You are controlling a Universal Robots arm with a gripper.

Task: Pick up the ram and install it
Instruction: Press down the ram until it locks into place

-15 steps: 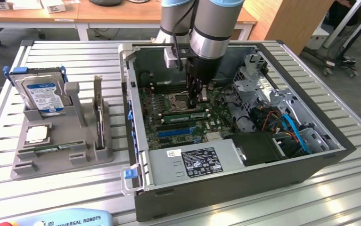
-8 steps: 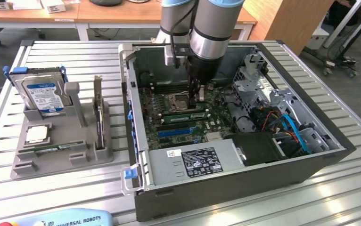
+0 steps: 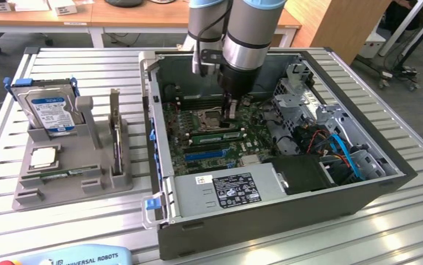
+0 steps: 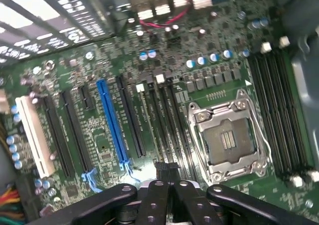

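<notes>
A slatted metal table [image 3: 388,232] carries an open computer case [image 3: 270,221] lying on its side, which takes up the table's middle and the exterior view's right. Inside it the green motherboard [image 3: 204,132] lies flat against the case floor, with a silver power supply [image 3: 226,190] along the case's near edge and a drive cage with blue and orange cables [image 3: 340,149] toward the case's far-right corner in the exterior view. The robot arm [image 3: 248,33] reaches down into the case over the middle of the motherboard, and its gripper [image 3: 231,107] hangs close above the board beside the empty processor socket [image 4: 227,140]. The claw is fully closed; in the wrist view its black fingers [image 4: 167,197] meet over the memory slots [image 4: 167,115] with nothing between them. A green memory stick [image 3: 215,135] sits in a slot on the board just beside the gripper. Near the table's edge on the exterior view's left stands a grey holder tray [image 3: 72,182] with a hard drive [image 3: 49,107] upright at its far end, a processor chip [image 3: 43,158] in its middle, and another green stick [image 3: 68,174] lying at its near edge.
</notes>
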